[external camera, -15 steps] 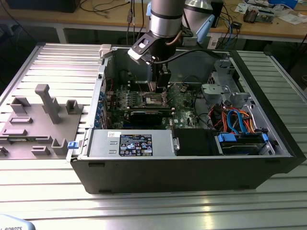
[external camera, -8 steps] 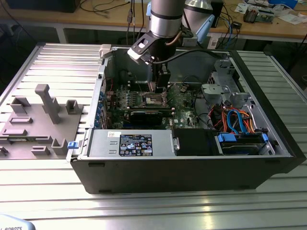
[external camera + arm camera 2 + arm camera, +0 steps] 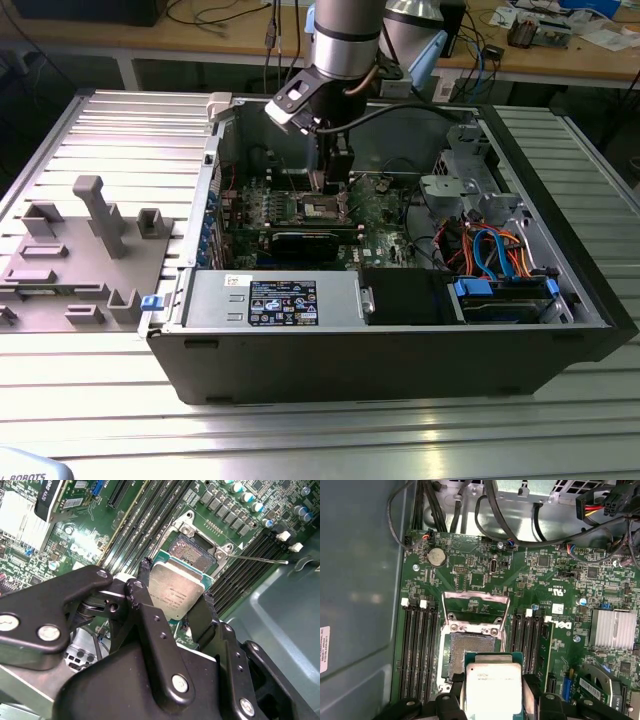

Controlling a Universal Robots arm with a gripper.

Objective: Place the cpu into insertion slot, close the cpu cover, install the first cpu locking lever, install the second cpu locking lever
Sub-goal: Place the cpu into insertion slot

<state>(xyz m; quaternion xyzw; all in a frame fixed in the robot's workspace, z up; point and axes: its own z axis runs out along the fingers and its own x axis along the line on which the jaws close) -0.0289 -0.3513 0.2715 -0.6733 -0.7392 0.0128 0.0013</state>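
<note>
The cpu [image 3: 176,591] is not yet seated. It hangs inside the open computer case [image 3: 400,350], where the single arm reaches down over the motherboard [image 3: 470,570]. The gripper [image 3: 176,582] is closed on the chip, one finger on each of two opposite edges, with the metal top facing the wrist cameras. In the first wrist view the insertion slot [image 3: 457,650] lies bare directly beyond the fingertips, and the chip's leading edge overlaps its near border. Whether chip and slot touch cannot be told. The cpu cover [image 3: 476,595] stands swung open on the far side of the slot from the gripper. A thin locking lever [image 3: 260,558] juts out unlatched beside the slot.
</note>
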